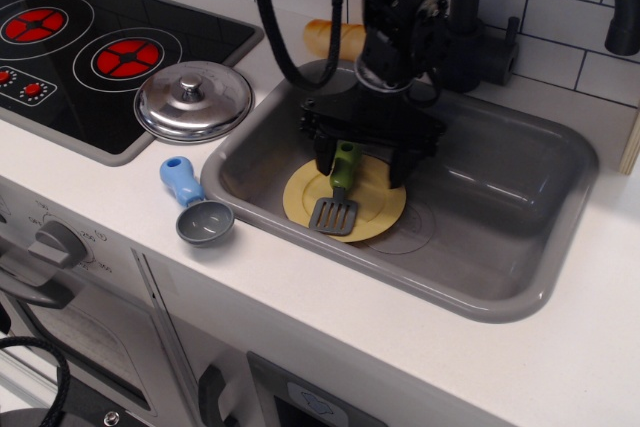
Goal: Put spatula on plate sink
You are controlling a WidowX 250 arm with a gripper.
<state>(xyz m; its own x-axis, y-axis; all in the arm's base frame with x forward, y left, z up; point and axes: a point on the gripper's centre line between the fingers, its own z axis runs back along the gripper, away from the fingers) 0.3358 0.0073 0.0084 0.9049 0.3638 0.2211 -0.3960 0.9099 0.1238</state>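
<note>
claw [362, 161] spread apart above spatula [337, 193], which lies on plate [380, 209] in sink [520, 197]. placement looks done; next, lift clear.

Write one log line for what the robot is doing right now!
gripper: open, above plate | spatula: released, lying on plate | plate: in sink | step: placed

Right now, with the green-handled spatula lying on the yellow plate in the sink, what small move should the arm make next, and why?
Probably a straight lift out of the grey plastic sink basin. The green-handled toy spatula with the dark slotted head lies on the round yellow plate, and the claw stands open, a finger on each side of the handle, apparently not gripping it. Rising vertically should avoid nudging the handle.
</note>
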